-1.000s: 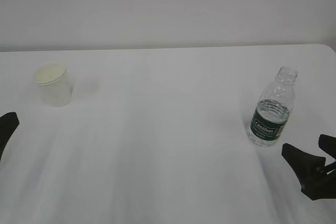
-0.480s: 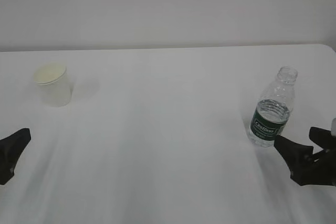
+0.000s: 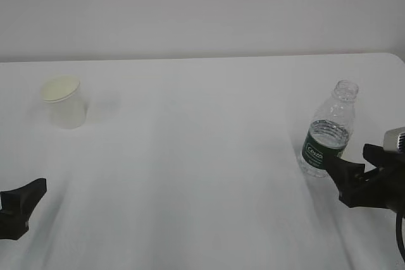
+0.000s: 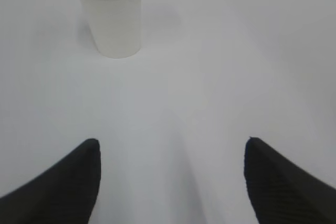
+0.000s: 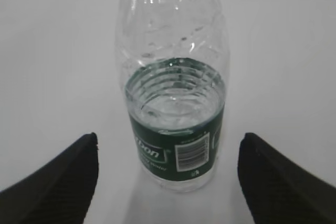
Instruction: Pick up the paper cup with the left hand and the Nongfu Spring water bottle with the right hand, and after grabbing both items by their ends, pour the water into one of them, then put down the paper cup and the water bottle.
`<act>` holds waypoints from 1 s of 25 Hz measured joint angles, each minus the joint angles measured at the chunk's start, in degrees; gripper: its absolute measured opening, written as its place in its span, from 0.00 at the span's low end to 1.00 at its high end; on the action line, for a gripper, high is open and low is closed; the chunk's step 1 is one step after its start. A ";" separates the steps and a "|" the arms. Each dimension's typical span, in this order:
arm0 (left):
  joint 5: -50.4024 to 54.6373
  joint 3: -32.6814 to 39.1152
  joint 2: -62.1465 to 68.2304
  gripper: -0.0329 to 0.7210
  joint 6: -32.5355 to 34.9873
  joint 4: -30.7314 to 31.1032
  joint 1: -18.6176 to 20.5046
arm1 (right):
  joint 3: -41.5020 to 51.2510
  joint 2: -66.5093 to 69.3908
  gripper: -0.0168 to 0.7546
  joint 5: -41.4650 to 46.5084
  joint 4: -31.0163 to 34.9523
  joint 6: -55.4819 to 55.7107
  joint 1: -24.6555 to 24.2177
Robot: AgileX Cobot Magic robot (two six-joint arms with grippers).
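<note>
Both jaws wide apart, empty.

A white table (image 3: 190, 175) fills most of the exterior view, from the bottom edge up to a straight far edge about a third of the way down the frame. Its surface is plain and smooth, with faint soft shadows in places. At the upper right of the frame its far corner is rounded. Behind it a bare pale grey wall (image 3: 202, 11) spans the top of the frame. In both wrist views the same white tabletop fills the frame, with a thin grey strip of wall along the top edge.
</note>
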 joint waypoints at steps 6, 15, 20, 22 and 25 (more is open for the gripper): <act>-0.22 -0.07 0.03 0.85 0.00 0.00 0.00 | -2.11 1.92 0.83 0.00 0.18 0.00 0.00; -0.22 -0.07 0.13 0.83 0.00 0.00 0.00 | -4.10 2.34 0.82 0.00 0.18 0.00 0.00; -0.22 -0.07 0.13 0.83 0.00 0.00 0.00 | -4.14 4.17 0.82 0.00 0.18 0.00 0.00; -0.22 -0.12 0.13 0.83 0.00 0.00 0.00 | -4.24 5.09 0.82 0.00 0.18 0.00 0.00; -0.22 -0.12 0.13 0.83 0.00 0.00 0.00 | -5.06 5.98 0.81 0.00 0.18 0.00 0.00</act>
